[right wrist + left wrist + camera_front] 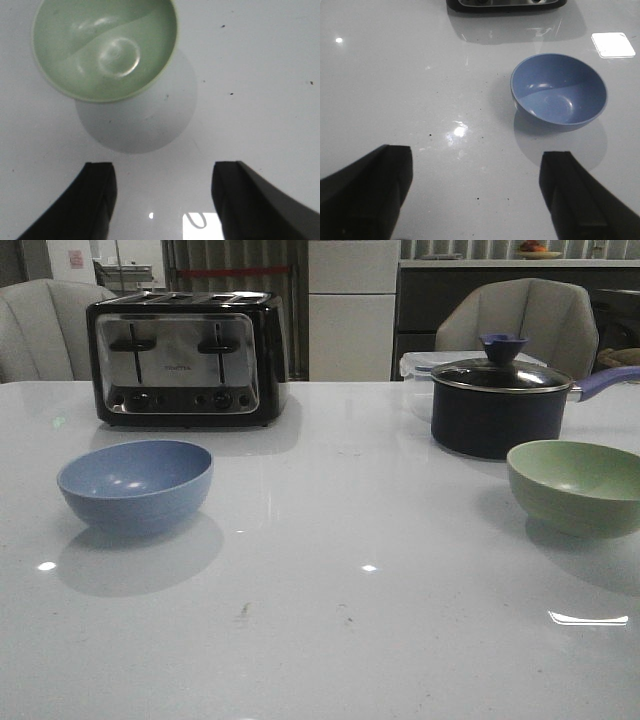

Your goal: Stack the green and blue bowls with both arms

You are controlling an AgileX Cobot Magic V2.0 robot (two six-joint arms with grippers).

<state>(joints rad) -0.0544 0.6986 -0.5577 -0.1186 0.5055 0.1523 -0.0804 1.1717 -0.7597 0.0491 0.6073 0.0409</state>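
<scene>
On the left of the desk [320, 640] the blue bowl [135, 483] stands upright and empty, ahead of the left end effector [475, 195], whose fingers are spread apart on nothing. Well apart, at the right edge, the green bowl [577, 485] sits just before the saucepan [497, 405], ahead of the right end effector [162, 200], likewise spread and empty. Each arm looks nearest its own bowl.

Only the hands show — none of either arm appears in the front view; the left hand [477, 195] has two matte black, blocky fingers [367, 192] with flat faces and angled edges; the right hand [162, 200] looks alike — dark, angular, unmarked.
</scene>
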